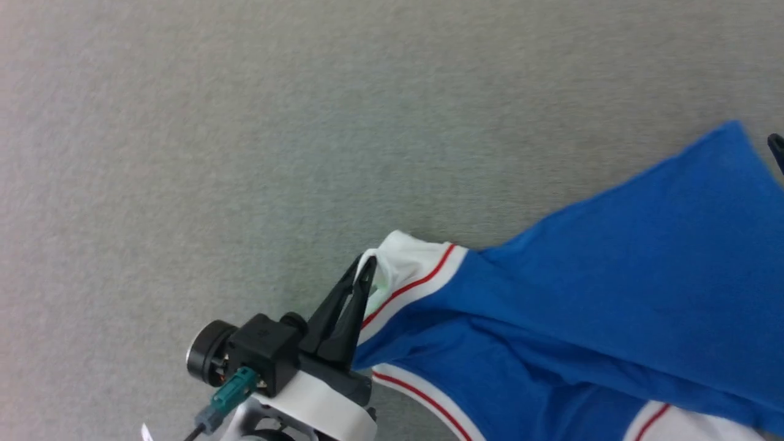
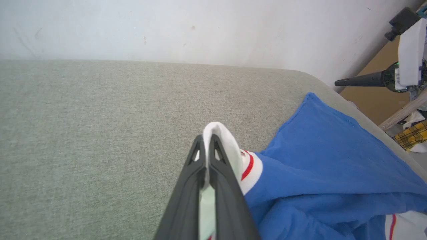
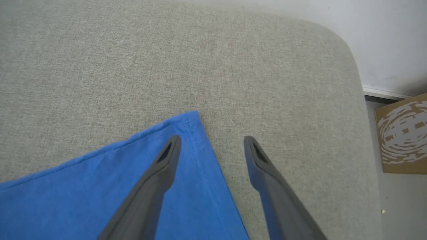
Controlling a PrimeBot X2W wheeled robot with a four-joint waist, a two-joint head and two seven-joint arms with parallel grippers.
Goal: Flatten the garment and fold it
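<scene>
The rumpled royal-blue jersey shirt (image 1: 582, 294) with red-striped white sleeve trim lies on the grey upholstered surface (image 1: 245, 122), one corner near its rounded edge. The left gripper (image 1: 365, 266) clamps the white cuff (image 2: 223, 140), seemingly above that surface. The right gripper (image 3: 212, 140) hangs spread, empty, over the corner.

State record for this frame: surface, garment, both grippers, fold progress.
surface: grey fabric top
garment: blue jersey, rumpled, not flat
left gripper: shut on white sleeve end
right gripper: open, one finger over blue hem corner, the other over bare surface, holding nothing
fold progress: not started
</scene>
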